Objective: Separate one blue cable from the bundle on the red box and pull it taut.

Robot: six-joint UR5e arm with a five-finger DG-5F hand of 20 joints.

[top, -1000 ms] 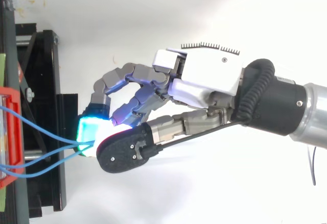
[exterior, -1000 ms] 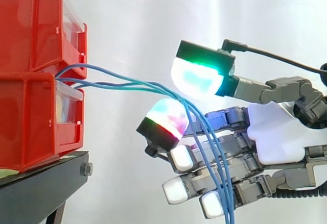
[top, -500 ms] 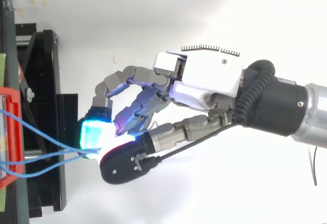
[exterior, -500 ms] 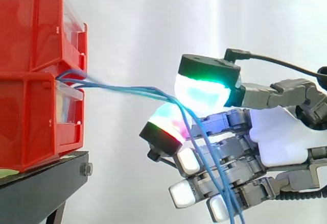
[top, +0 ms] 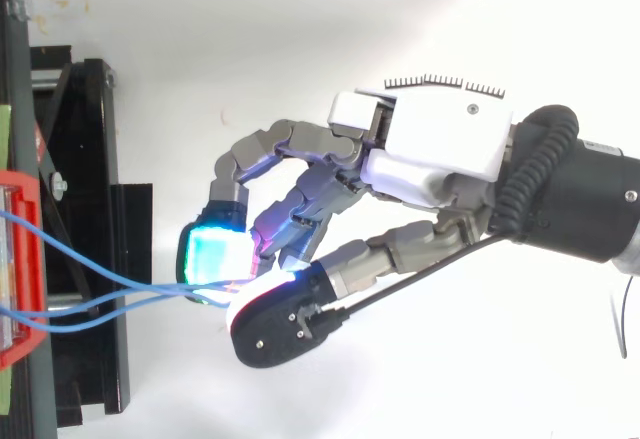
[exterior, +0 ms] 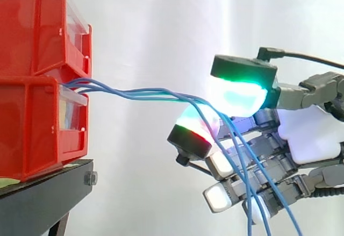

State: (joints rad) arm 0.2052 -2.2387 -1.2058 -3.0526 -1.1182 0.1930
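Observation:
Several thin blue cables come out between the two stacked red boxes and run right, nearly level, to my hand. They pass together between a green-glowing fingertip above and a pink-red glowing one below, then hang down over the curled lower fingers. From above, the cables converge from the red box into the pinch beside the cyan pad of the hand. I cannot tell one cable apart from the others in the pinch.
The red boxes stand on a black stand, whose frame fills the left edge from above. A white curtain hangs behind. Open room lies between the stand and the hand.
The hand has moved right, away from the red boxes, with the cables in its pinch. The cables between box and hand have lengthened and lie straighter.

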